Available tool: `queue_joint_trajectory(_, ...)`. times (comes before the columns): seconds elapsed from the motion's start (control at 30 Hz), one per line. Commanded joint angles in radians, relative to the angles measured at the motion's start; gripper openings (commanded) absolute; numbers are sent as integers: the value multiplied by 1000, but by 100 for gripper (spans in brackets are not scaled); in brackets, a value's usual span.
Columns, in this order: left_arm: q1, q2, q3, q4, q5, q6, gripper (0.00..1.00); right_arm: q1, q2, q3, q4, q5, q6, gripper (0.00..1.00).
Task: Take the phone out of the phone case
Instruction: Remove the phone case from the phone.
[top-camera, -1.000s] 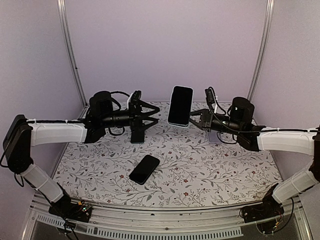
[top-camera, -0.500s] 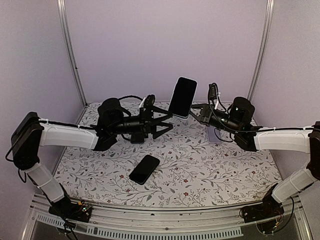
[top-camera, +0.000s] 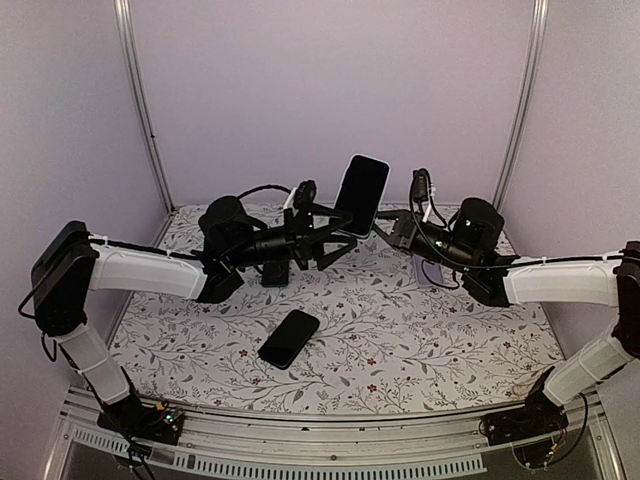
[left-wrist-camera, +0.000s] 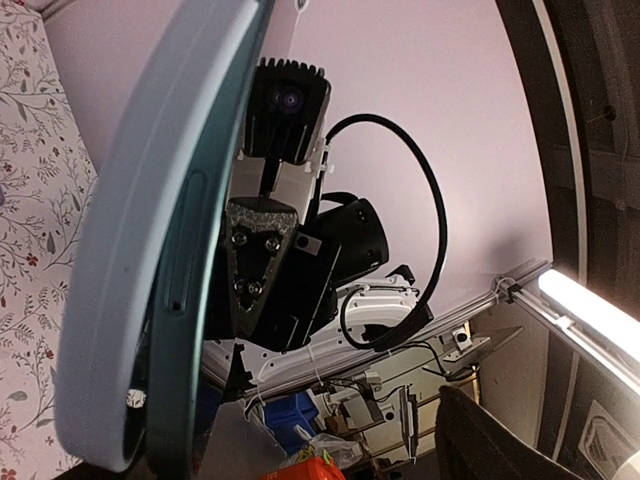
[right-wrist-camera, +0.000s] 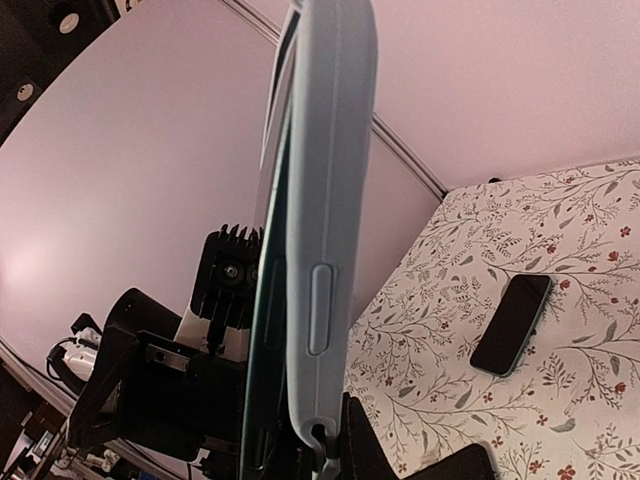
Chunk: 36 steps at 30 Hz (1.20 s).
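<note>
The table, under a floral cloth, runs back to a plain wall, with a metal rail along its near edge. Both arms reach in over its far half and meet above the middle.

The case, pale blue, is lifted off the cloth and stands nearly upright, its top leaning slightly right. The phone sits partly in it, dark screen towards the top camera. In the right wrist view the phone's dark edge stands out of the case's lip all along the side that shows. That side of the case, with its button bump, is bare.

The right gripper is clamped on the case's lower end. The left gripper has its jaws spread wide at the case's lower left edge; whether they touch it I cannot tell.

A second phone lies flat on the near middle of the cloth, well apart from the case. A black block stands below the left gripper, and a pale box sits under the right arm.
</note>
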Motion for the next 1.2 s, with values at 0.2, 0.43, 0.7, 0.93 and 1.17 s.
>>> queue_joint_trajectory(0.2,0,-11,-5,28,-96,19,80,45,11,14,100,50,-37,0)
queue_joint_trajectory(0.43,2,-75,-6,-102,-175,125,77,51,-5,5,96,50,-32,0)
queue_joint_trajectory(0.7,5,-121,-8,-189,-235,197,65,51,-15,-15,76,3,0,0)
queue_joint_trajectory(0.93,3,-114,-2,-223,-243,211,49,51,-48,-8,4,-30,-7,0)
queue_joint_trajectory(1.17,2,-128,-21,-214,-291,220,40,53,-59,8,-42,-75,-19,0)
